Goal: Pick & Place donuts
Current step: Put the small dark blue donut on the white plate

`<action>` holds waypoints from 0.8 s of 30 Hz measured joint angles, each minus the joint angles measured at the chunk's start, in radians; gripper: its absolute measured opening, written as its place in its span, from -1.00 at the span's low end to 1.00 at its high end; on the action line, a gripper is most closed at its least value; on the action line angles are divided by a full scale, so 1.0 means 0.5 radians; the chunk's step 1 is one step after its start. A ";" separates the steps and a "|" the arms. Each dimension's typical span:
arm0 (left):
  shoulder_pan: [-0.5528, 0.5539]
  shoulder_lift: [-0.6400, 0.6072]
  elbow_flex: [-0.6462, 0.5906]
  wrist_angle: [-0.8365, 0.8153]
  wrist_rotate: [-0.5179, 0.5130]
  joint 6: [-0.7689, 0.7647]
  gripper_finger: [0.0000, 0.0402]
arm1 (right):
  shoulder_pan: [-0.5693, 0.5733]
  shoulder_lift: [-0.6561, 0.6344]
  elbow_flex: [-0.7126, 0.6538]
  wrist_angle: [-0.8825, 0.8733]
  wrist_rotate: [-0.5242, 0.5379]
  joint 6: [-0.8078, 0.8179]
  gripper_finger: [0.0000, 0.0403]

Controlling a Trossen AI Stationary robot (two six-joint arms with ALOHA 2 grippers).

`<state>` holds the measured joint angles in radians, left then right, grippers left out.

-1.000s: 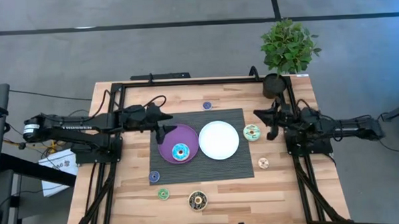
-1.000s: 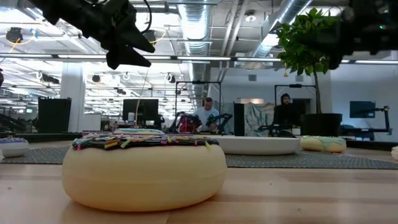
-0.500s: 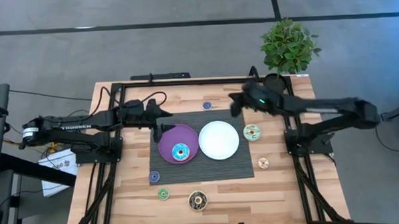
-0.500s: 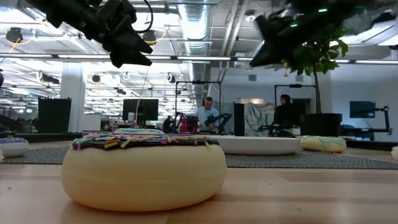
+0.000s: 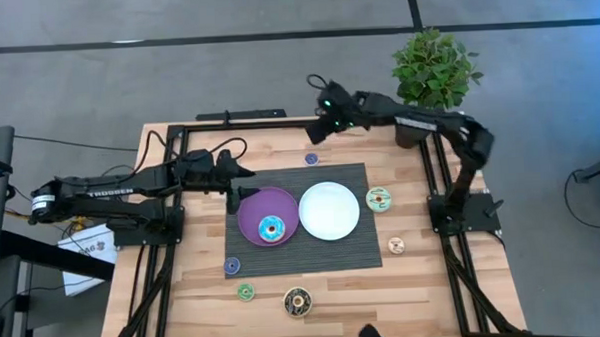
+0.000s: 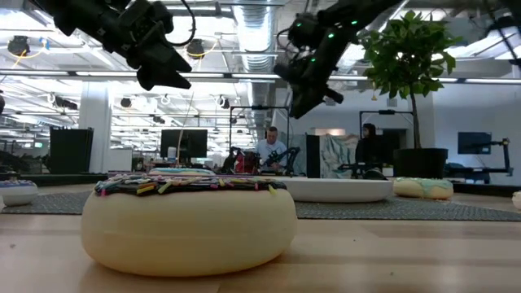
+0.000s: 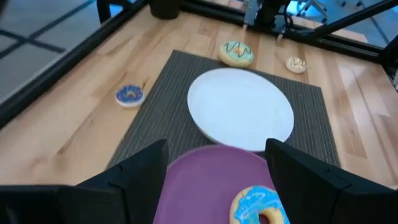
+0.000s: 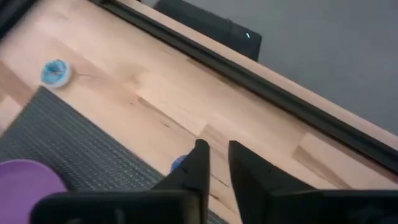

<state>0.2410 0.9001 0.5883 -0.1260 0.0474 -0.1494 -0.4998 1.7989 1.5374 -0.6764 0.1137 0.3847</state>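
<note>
The donuts lie scattered over the table: a cyan donut [image 5: 271, 229] sits inside the purple plate [image 5: 281, 203] at centre frame in the high view, the only thing on either plate, while the white plate [image 5: 328, 210] just to its right is bare. Both plates rest on the dark mat [image 5: 363, 246], with open mat around the white plate's far side. A green-iced donut [image 5: 378, 199] lies at the mat's right edge, a cream donut [image 5: 396, 246] on bare wood lower right, a small blue donut [image 5: 311, 159] just above the mat's top edge, and a purple-blue donut [image 5: 231, 265], a small green donut [image 5: 245, 291] and a dark brown donut [image 5: 298, 303] sit along the lower part of the table, well apart from one another. The left gripper [image 5: 237, 196] hangs over the purple plate's upper left rim, its jaws apart and holding nothing. The right gripper [image 5: 313, 136] hovers above the table's top edge near the small blue donut, jaws nearly together with a narrow gap, empty. A potted plant [image 5: 433, 72] stands at the upper right corner.
</note>
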 joint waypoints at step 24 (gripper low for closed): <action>-0.007 0.001 -0.001 0.000 -0.013 -0.039 0.31 | -0.115 0.802 0.751 -0.564 -0.331 0.017 0.75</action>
<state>0.2375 0.9005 0.5877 -0.1260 0.0407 -0.1689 -0.5572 2.2000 1.9131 -0.9583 -0.0517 0.3930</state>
